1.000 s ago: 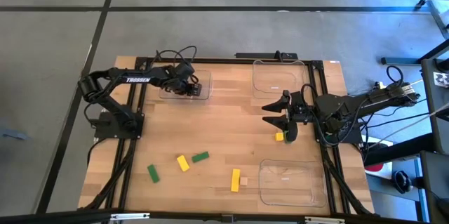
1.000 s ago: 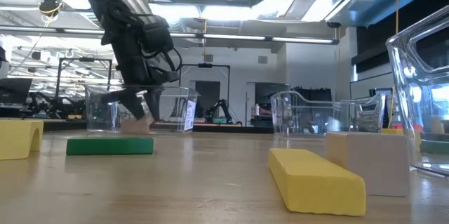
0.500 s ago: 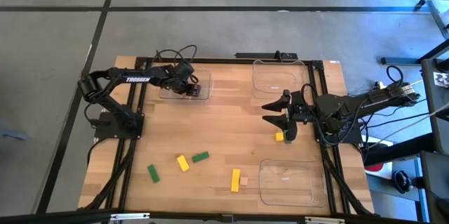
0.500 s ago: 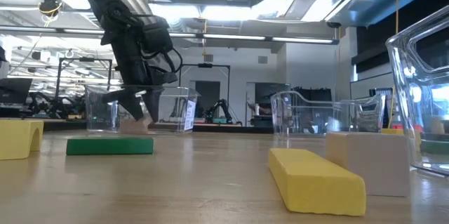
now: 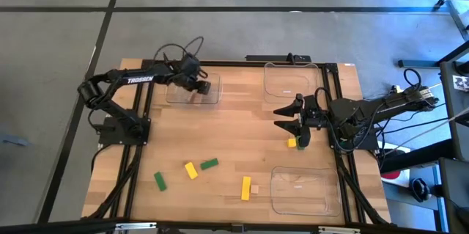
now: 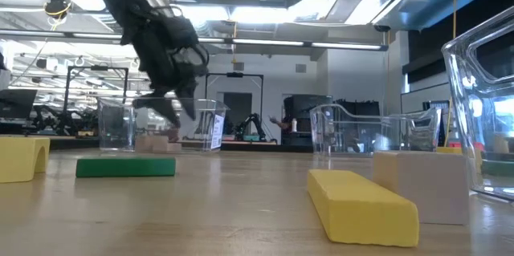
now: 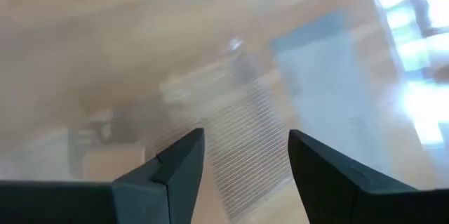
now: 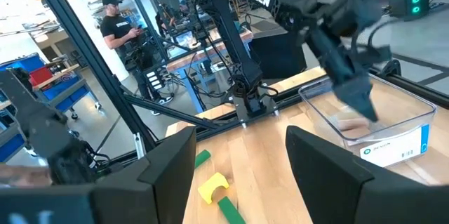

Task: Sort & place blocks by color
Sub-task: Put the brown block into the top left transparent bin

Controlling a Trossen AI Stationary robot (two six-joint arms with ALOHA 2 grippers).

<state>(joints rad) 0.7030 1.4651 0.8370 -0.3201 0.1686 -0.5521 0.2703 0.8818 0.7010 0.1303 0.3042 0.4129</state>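
My left gripper is open and hangs in the far-left clear tray, its fingertips below the rim in the low view. Tan blocks lie on that tray's floor. My right gripper is open and holds nothing, near the table's right side. A small yellow block lies flat just on its near side. Toward the near edge lie two green blocks, a yellow arch block, a yellow bar and a tan cube that touches it.
A second clear tray sits at the far edge right of centre, a third at the near right corner. Black frame rails run along the table's sides. A person stands in the room beyond the table.
My left gripper has risen within the far-left tray and drawn slightly toward the far edge, tipping as it rose. The tan blocks stay on the tray floor. My right arm has kept still.
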